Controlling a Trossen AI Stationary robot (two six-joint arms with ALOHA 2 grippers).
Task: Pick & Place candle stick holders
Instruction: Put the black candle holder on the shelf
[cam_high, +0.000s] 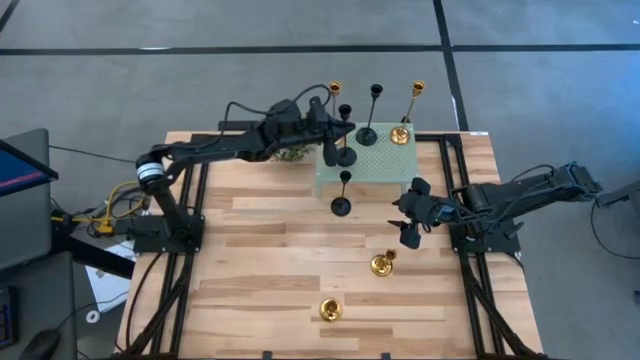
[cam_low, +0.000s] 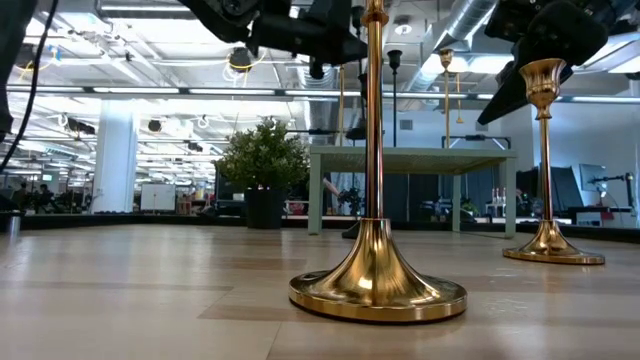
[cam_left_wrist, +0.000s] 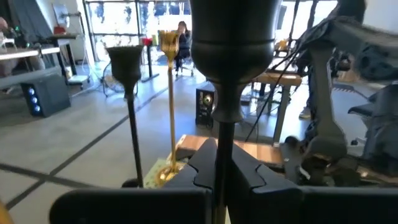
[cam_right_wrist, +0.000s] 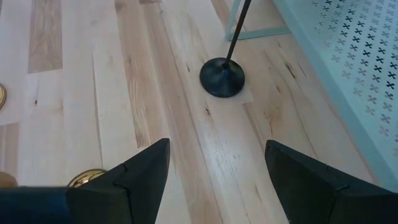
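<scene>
On the wooden table (cam_high: 260, 260), nearest the front edge, a gold holder (cam_high: 331, 309) stands alone on bare planks; in the low view it fills the foreground as a flared gold base and stem (cam_low: 377, 250). Farther in, a second gold holder (cam_high: 382, 264) stands upright, and the right gripper (cam_high: 409, 222) hangs just above and beyond it with its fingers spread wide and nothing between them; its wrist view shows the two dark fingers (cam_right_wrist: 134, 177) apart over the wood. Ahead of them a black holder (cam_right_wrist: 222, 76) stands on the table just in front of the mint stand (cam_high: 365, 165), its round base close to the stand's leg; from above it is the dark disc (cam_high: 341, 205) near the stand's front edge. On the stand, the left gripper (cam_high: 333, 142) is clamped tight on the thin stem of another black holder (cam_left_wrist: 227, 81), whose cup looms large in the left wrist view between the closed fingers (cam_left_wrist: 249, 171); whether its base rests on the perforated top or is lifted off cannot be told. Farther back on the stand a black holder (cam_high: 368, 133) and a gold holder (cam_high: 401, 133) stand upright, and beside the stand's left end a green plant (cam_high: 293, 153) shows partly under the left arm. At the far edge another gold holder (cam_high: 335, 90) is partly visible behind the arm.
</scene>
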